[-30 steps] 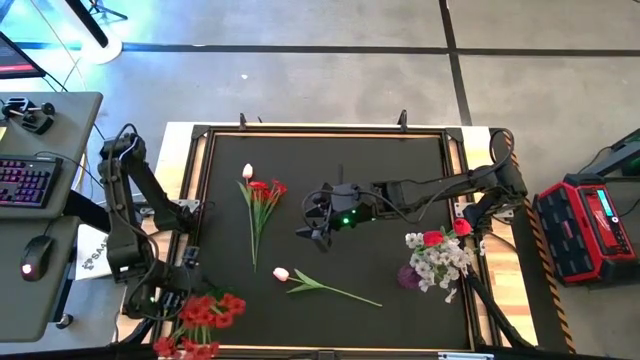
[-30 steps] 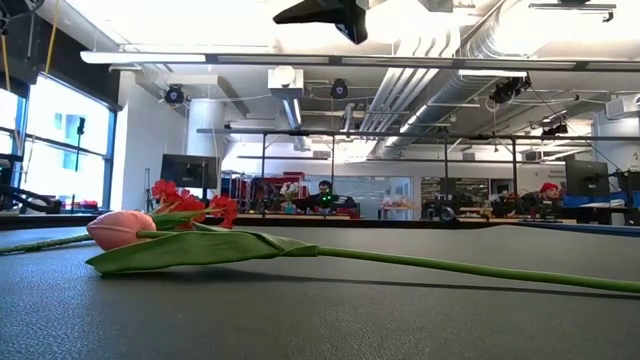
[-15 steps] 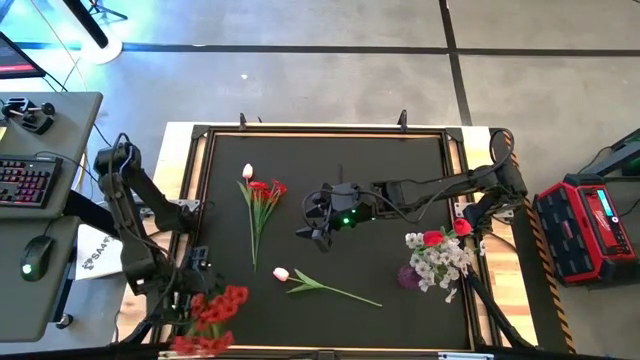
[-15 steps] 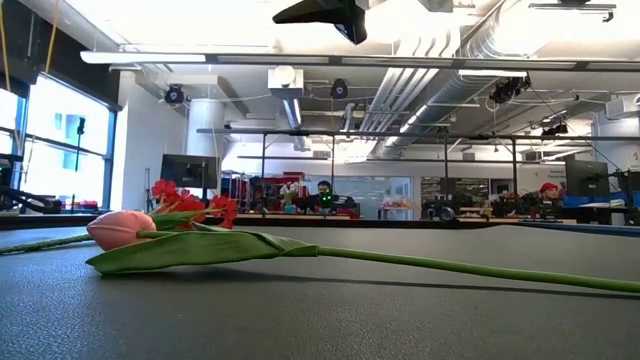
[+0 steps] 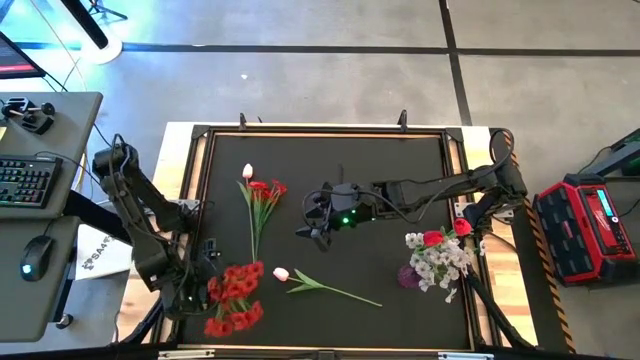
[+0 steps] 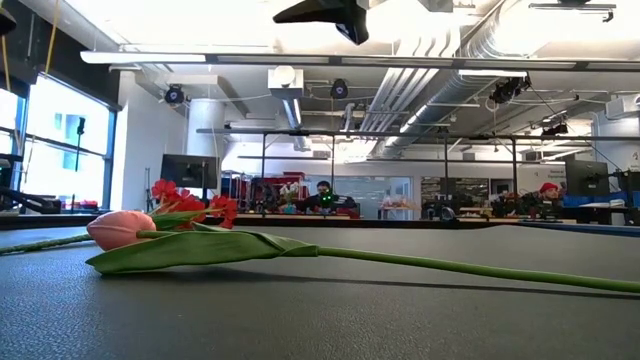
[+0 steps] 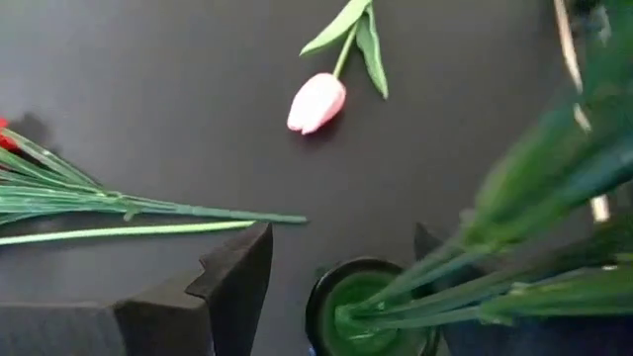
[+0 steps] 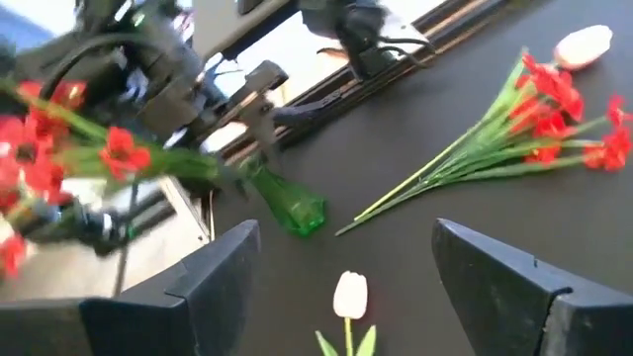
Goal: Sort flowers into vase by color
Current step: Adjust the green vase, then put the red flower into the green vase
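My left gripper (image 5: 200, 272) is near the table's near-left corner, shut on a green glass vase (image 8: 292, 210) that holds a bunch of red blossoms (image 5: 232, 295). My right gripper (image 5: 308, 222) hangs open above the middle of the mat and touches nothing. A pink tulip (image 5: 282, 274) lies flat on the mat near the near edge, its stem (image 5: 345, 293) pointing right. A red sprig bunch (image 5: 262, 195) and a white tulip bud (image 5: 247, 172) lie farther back. At the right stands a vase of white-grey blossoms and red-pink rosebuds (image 5: 437, 255). My left gripper has the green vase between its two fingers (image 7: 242, 282), just below the round mouth (image 7: 364, 302). The vase is tilted, with the green stems (image 7: 514, 208) leaning out of it toward the table's right. Whether its base is on the mat, I cannot tell.
The black mat (image 5: 380, 170) has a raised wooden frame (image 5: 320, 130) around it. Bare mat shows in the far right part and between the lying tulip and the right vase. A desk with keyboard and mouse (image 5: 30, 255) stands left of the table.
My left gripper has moved from the near-left corner toward the table's right and a little toward the far edge, carrying the green vase. The red blossoms have swung with it, closer to the lying pink tulip. The right arm has kept still.
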